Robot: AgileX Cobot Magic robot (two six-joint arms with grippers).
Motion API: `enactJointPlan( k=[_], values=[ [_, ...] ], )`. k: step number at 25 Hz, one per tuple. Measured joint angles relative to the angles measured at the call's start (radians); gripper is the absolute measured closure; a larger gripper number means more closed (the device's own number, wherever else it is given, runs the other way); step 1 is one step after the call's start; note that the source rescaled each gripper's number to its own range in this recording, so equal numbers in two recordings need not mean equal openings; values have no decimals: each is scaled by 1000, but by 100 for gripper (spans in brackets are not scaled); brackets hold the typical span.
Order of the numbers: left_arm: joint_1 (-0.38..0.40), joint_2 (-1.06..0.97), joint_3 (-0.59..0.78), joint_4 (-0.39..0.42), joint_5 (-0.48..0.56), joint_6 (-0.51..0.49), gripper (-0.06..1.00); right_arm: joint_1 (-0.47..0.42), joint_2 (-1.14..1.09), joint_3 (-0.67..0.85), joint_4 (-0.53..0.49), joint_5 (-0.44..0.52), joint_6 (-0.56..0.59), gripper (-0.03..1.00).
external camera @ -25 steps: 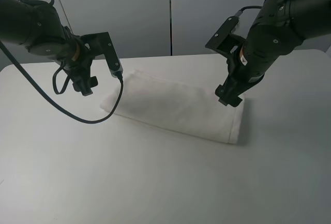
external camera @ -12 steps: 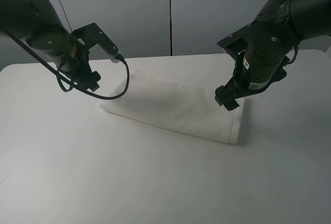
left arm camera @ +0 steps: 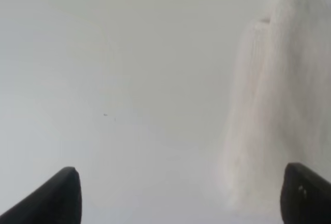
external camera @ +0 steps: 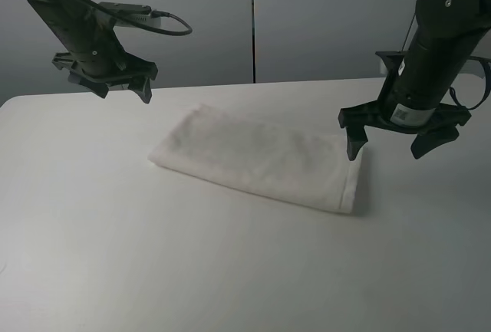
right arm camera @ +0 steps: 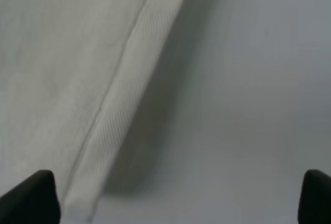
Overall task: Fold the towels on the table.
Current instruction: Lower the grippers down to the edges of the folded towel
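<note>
The towel (external camera: 261, 157) lies on the worktop (external camera: 230, 278) as a flat, folded rectangle. The left gripper (external camera: 124, 93) and right gripper (external camera: 386, 148) hang near its two ends, both released and empty. The folding seems almost done.

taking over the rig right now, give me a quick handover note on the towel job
Left pincer: open, empty, hovering beyond the left end of the towel.
Right pincer: open, empty, hovering by the towel's right end.
Towel: lies flat mid table as a long slanted strip; neither pincer touches it.
Done: it looks folded at least once, with a layered edge showing at its right end.
Left: probably one more fold, end to end, if a smaller bundle is wanted.
</note>
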Motion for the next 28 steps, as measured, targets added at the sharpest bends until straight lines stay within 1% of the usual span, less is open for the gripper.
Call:
enactJointPlan(
  k=[2, 4, 7, 10, 17, 22, 28],
  values=[
    [0, 58, -80, -38, 80, 13, -4, -33, 0, -13, 70, 15, -51, -3],
    [0, 123, -165, -68, 146, 25, -4, -44, 0, -18, 91, 29, -72, -3],
    [0, 206, -273, -104, 237, 42, -4, -46, 5, -18, 95, 44, -81, -3],
    [0, 261, -338, -126, 277, 46, -4, -46, 23, -18, 97, 48, -79, -3],
    [0, 306, -355, -151, 306, 87, -4, -46, 90, -18, 118, 50, -79, -3],
    [0, 323, -355, -135, 312, 114, -4, -46, 119, -18, 122, 44, -79, -3],
    [0, 361, -355, -105, 312, 121, -4, -46, 155, -18, 126, 28, -79, -3]
  ],
)
